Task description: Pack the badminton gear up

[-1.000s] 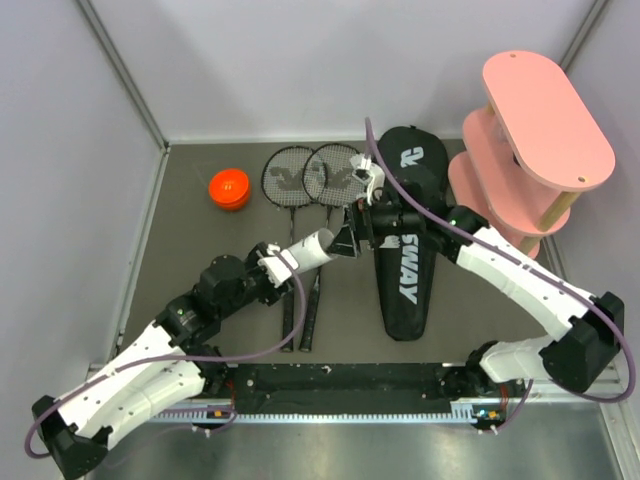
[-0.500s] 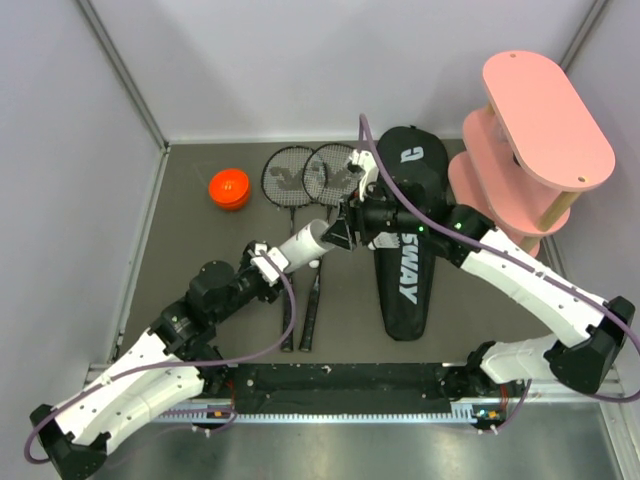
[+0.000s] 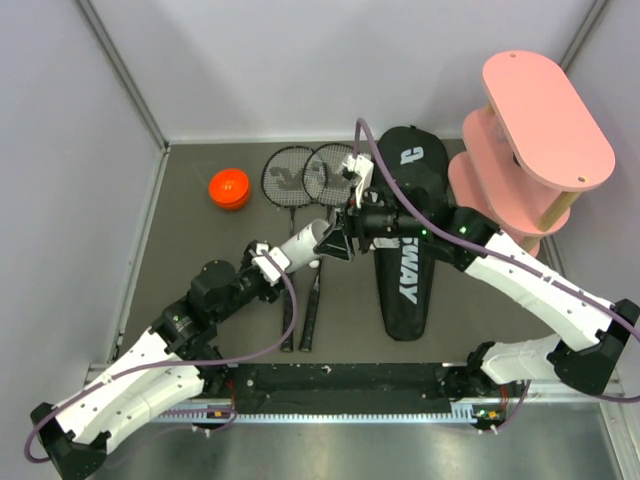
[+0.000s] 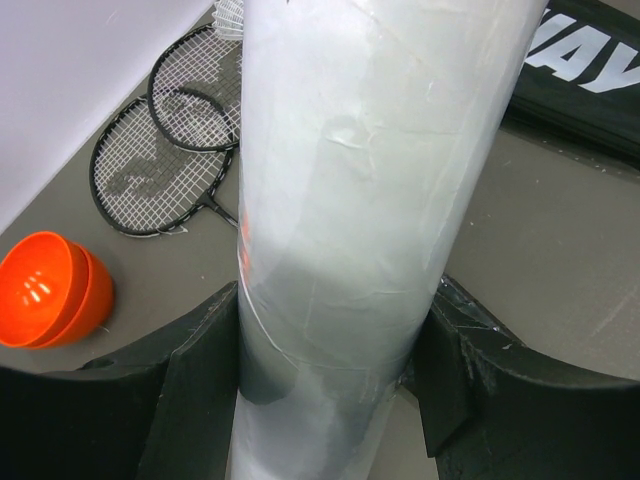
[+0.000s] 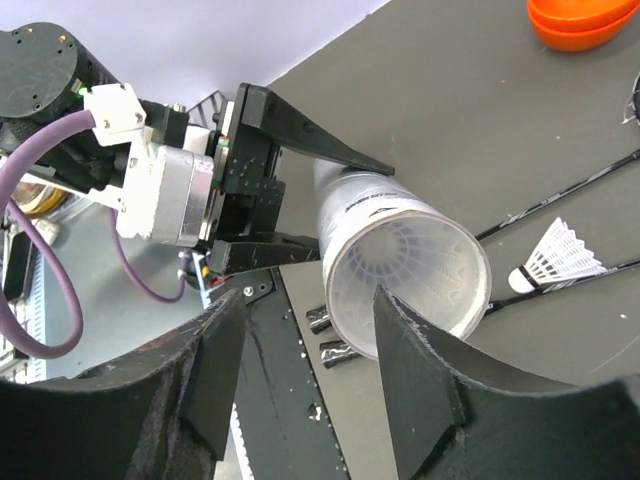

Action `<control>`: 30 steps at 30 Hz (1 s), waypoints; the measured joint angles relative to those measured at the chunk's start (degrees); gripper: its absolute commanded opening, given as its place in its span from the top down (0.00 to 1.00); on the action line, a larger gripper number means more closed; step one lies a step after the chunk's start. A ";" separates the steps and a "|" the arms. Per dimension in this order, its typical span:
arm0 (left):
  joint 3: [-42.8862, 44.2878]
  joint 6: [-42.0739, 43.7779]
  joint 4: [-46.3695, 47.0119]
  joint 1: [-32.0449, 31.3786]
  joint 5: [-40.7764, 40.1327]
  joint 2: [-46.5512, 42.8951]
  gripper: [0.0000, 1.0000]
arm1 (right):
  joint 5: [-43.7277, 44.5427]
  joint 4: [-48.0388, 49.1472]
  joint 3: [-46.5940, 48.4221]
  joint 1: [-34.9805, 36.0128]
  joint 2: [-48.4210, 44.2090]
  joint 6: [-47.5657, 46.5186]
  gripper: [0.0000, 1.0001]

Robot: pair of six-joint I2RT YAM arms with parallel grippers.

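My left gripper (image 3: 280,255) (image 4: 330,310) is shut on the long white tube (image 3: 305,240) (image 4: 370,150) and holds it slanted above the table, open mouth up and to the right. My right gripper (image 3: 338,240) (image 5: 310,295) is half open and closing at that mouth. Inside the tube (image 5: 400,270) a shuttlecock's feathers show. Another shuttlecock (image 5: 555,250) lies on the table by the racket shafts. Two black rackets (image 3: 300,178) (image 4: 165,160) lie side by side. The orange bowls sit at the back left. The black bag (image 3: 405,250) lies to the right.
A pink tiered shelf (image 3: 535,130) stands at the back right, close behind the right arm. Grey walls close in the table at the back and on both sides. A black rail (image 3: 330,385) runs along the near edge between the arm bases.
My right gripper has moved left, closer onto the tube's mouth, and its jaws have narrowed. The left arm has hardly moved, with the tube still held.
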 measured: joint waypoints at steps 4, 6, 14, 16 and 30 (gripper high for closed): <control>0.00 0.00 0.00 0.00 0.00 0.00 1.00 | -0.68 0.11 0.00 0.55 0.55 0.17 0.53; 0.00 0.00 0.00 0.00 0.00 0.00 1.00 | -0.70 0.09 0.00 0.98 1.29 0.44 0.62; 0.00 0.13 -0.42 0.02 -0.28 -0.17 1.00 | 1.31 1.51 -0.15 1.16 1.90 2.40 0.98; 0.00 0.09 -0.37 0.02 -0.28 -0.15 1.00 | 2.10 2.38 -0.52 1.16 1.86 3.04 1.00; -0.22 -1.14 0.76 -0.39 1.92 -0.68 1.00 | 7.39 6.86 -6.95 1.03 -5.11 7.74 1.00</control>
